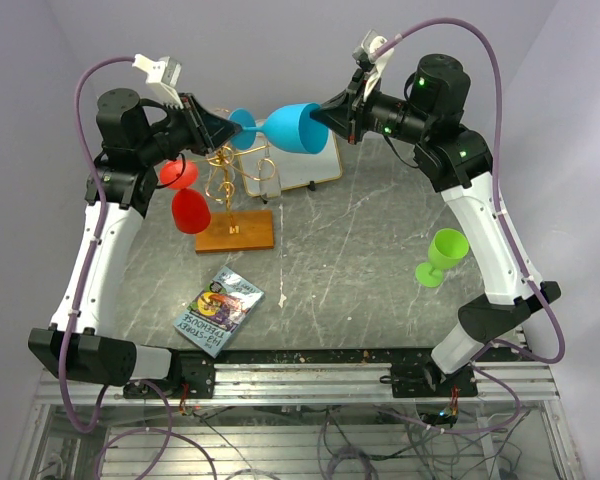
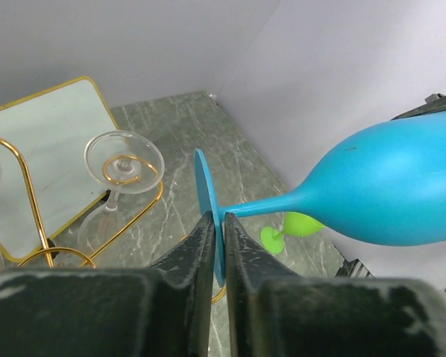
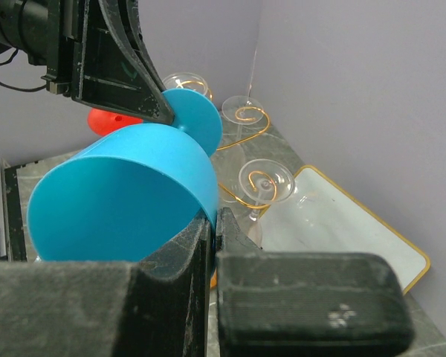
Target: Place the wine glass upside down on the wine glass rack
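Observation:
A blue wine glass lies on its side in the air, high above the back of the table, held from both ends. My left gripper is shut on the edge of its flat foot. My right gripper is shut on the rim of its bowl. Just below stands the wine glass rack, gold wire scrolls on a wooden base. A red glass hangs upside down from its left arm, and clear glasses hang from other scrolls.
A white board with a gold frame leans behind the rack. A green wine glass stands upright at the right, beside my right arm. A colourful booklet lies on the grey marble table near the front left.

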Tool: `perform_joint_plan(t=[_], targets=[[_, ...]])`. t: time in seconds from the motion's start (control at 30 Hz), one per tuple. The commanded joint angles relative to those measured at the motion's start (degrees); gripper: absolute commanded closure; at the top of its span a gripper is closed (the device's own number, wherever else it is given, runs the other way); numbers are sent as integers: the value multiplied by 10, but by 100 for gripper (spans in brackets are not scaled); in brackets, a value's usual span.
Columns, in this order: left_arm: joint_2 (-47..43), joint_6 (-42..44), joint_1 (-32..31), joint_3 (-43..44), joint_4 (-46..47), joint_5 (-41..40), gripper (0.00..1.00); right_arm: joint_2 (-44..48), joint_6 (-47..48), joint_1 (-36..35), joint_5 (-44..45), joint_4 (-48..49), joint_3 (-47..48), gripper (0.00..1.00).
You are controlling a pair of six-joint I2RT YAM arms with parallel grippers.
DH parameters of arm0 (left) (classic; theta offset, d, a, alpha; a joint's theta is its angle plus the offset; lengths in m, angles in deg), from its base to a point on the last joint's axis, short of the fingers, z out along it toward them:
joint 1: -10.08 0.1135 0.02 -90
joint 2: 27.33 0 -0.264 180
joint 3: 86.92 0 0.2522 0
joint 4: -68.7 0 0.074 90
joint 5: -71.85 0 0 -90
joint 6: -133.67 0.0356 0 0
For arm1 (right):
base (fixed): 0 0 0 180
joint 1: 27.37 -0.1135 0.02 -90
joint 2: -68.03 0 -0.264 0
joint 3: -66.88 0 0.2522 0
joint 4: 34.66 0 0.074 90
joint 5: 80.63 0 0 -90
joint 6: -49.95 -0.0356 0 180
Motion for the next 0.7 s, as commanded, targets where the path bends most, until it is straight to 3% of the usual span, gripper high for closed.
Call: perform_joint_plan(t=[0.0, 0.37, 0.5, 0.57, 0.67], targets=[[-1, -17, -2, -11, 45, 32, 92, 5, 5, -3, 3, 14, -5, 100], [-20, -14, 4, -23, 44, -6, 93, 15, 30, -3, 22, 5, -22, 96], [-24, -24, 16, -24, 42, -15, 93, 18, 42, -3, 25, -1, -25, 78], [-25, -27, 23, -22, 40, -19, 93, 21, 50, -3, 32, -7, -25, 59], [-27, -23, 31, -18, 37, -25, 93, 29, 63, -3, 48, -16, -30, 38]])
